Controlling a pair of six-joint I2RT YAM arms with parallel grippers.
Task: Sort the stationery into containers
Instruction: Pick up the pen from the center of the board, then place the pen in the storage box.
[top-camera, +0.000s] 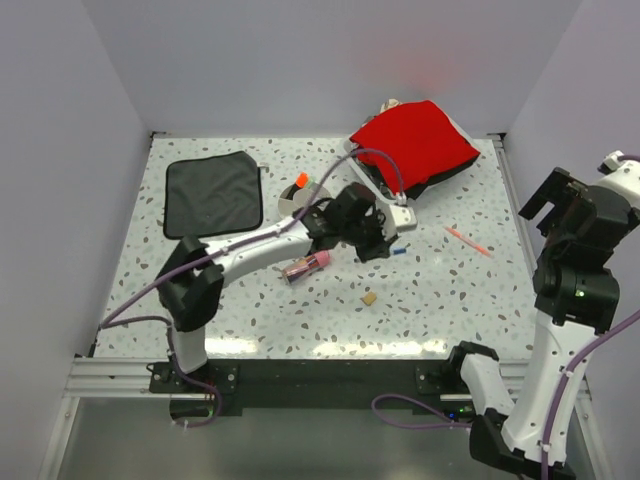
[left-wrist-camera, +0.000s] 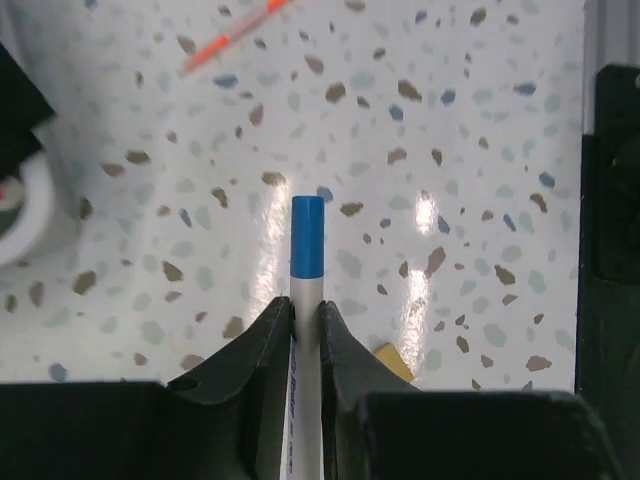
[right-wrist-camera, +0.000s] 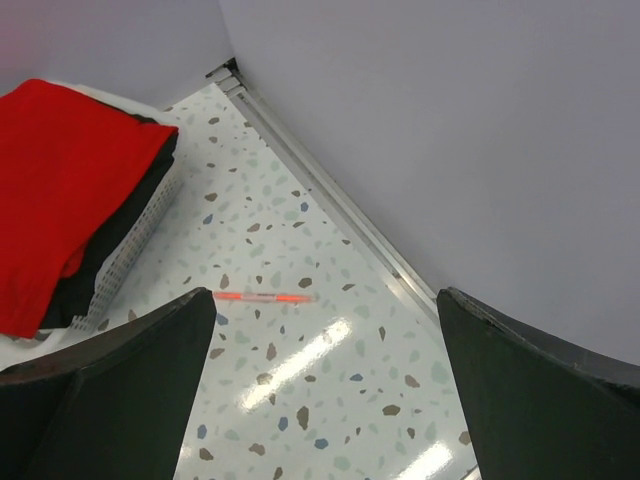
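Observation:
My left gripper (top-camera: 383, 245) (left-wrist-camera: 306, 305) is shut on a thin white pen with a blue tip (left-wrist-camera: 307, 235) (top-camera: 398, 251) and holds it above the table's middle. The off-white bowl (top-camera: 296, 198) lies just behind the arm, with the orange-and-black highlighter (top-camera: 301, 181) in it. The pink-capped clear tube (top-camera: 307, 266) and the tan eraser (top-camera: 369, 297) (left-wrist-camera: 395, 362) lie on the table. A thin orange-red pen (top-camera: 468, 240) (right-wrist-camera: 262, 296) lies at the right. My right gripper (top-camera: 555, 205) (right-wrist-camera: 325, 295) is open, empty and raised at the right edge. The green highlighter is in the bowl too.
A black cloth (top-camera: 213, 193) lies at the back left. A white tray (top-camera: 398, 205) (right-wrist-camera: 130, 255) with a red cloth (top-camera: 415, 140) (right-wrist-camera: 70, 170) stands at the back right. Walls close in the table on three sides.

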